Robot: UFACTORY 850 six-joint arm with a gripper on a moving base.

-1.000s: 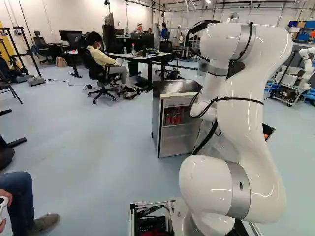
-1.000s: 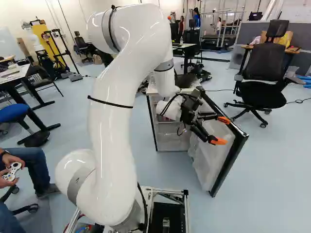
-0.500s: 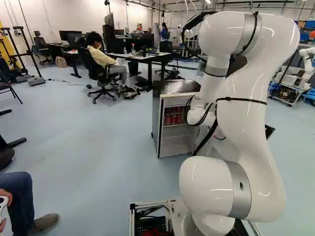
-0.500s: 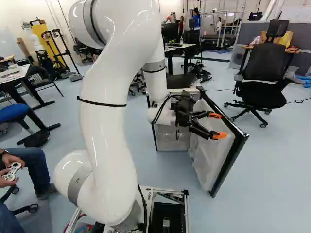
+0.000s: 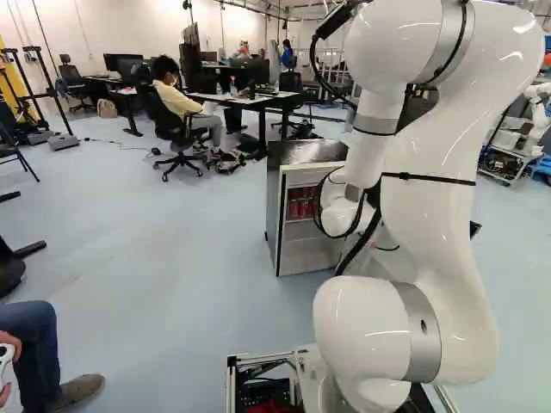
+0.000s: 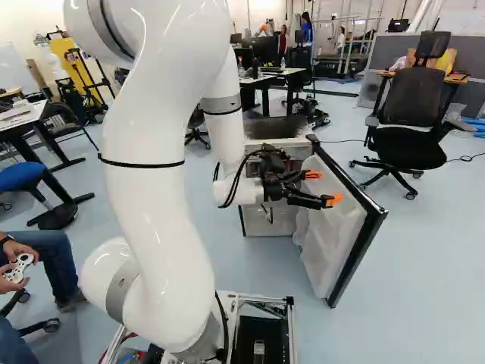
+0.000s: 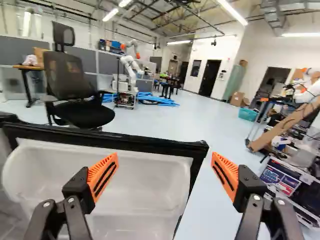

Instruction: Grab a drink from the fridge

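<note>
Red cans (image 5: 301,207) are held on a shelf (image 5: 303,220) inside the fridge (image 5: 311,258). The fridge, its door (image 6: 326,235) swung open, is carried by the pale blue floor (image 5: 172,267), where a black office chair (image 6: 413,114) is also supported, beyond the door in the right base view.

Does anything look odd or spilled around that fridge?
Just one oddity: the fridge door stands wide open, and the open gripper is by that door rather than at the red cans inside. That probably just goes with fetching a drink. I see no spill or damage.
</note>
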